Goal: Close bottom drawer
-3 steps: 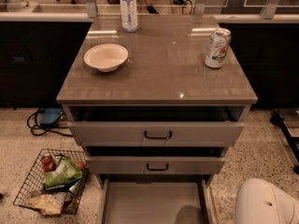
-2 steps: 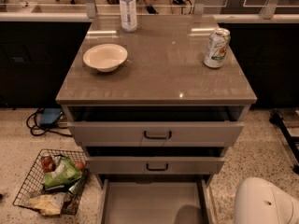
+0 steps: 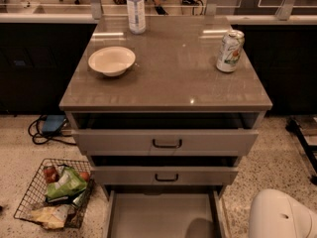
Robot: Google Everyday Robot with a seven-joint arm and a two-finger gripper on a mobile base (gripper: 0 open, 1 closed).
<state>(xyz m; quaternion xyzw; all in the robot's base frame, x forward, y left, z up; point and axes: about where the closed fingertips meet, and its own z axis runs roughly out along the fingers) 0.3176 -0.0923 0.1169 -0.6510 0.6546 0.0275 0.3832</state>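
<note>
Bottom drawer (image 3: 158, 214) stands pulled out at the cabinet's foot, under the bench (image 3: 168, 83) and two partly open drawers (image 3: 166, 142). A white robot shell (image 3: 282, 216) sits lower right. The end effector is out of view, so I cannot tell its state. On the bench are a bowl (image 3: 111, 60), a bottle (image 3: 135, 8) and a can (image 3: 230, 51).

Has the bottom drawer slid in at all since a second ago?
No. The bottom drawer still juts out equally far past the front of the middle drawer. The gripper is out of view.
</note>
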